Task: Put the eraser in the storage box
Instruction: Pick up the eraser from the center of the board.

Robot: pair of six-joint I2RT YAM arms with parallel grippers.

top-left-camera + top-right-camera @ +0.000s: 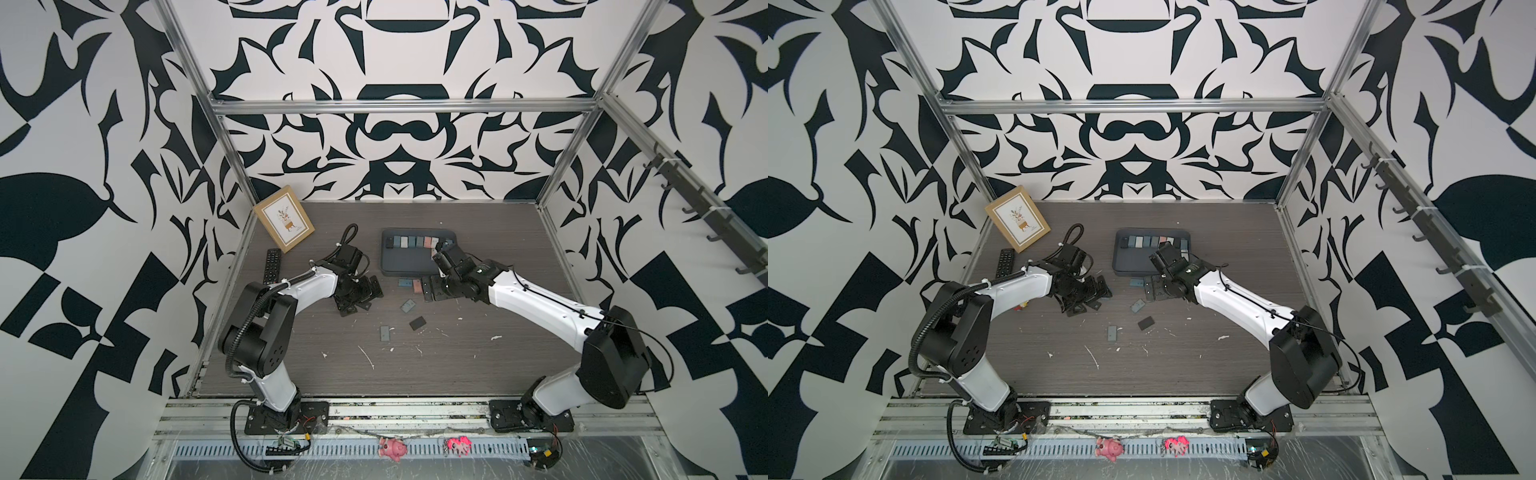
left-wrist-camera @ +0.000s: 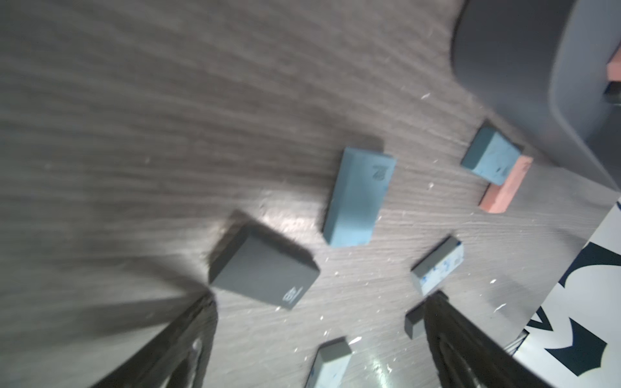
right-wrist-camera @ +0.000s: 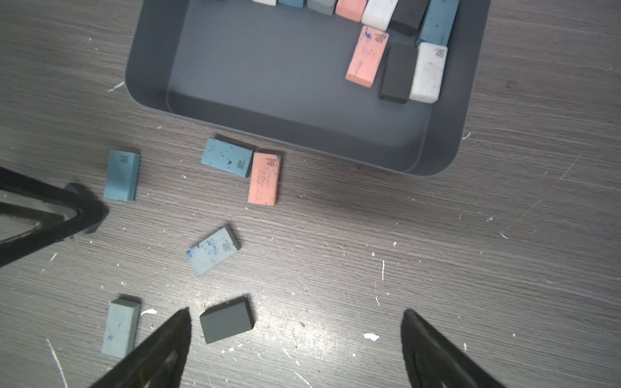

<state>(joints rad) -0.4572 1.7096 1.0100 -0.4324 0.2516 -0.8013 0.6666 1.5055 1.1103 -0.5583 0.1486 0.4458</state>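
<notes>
Grey storage box (image 3: 268, 84): near half bare | pink eraser (image 3: 264, 178) maybe touching rim

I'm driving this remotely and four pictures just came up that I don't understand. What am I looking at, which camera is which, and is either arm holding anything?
These are two robot arms, a left arm and a right arm, mounted at the near edge of a wooden table. Each ends in a two-fingered pincer.

Two pictures come from one overhead camera pair and show nearly the same whole scene. The other two come from a camera on each arm's wrist, looking down past its fingers.

On the table are:
- the grey storage box, with a row of erasers already inside
- several loose erasers just outside it
- a picture frame
- a remote control

The left pincer and right pincer are both open and hold nothing. Both hover over the loose erasers.
</notes>
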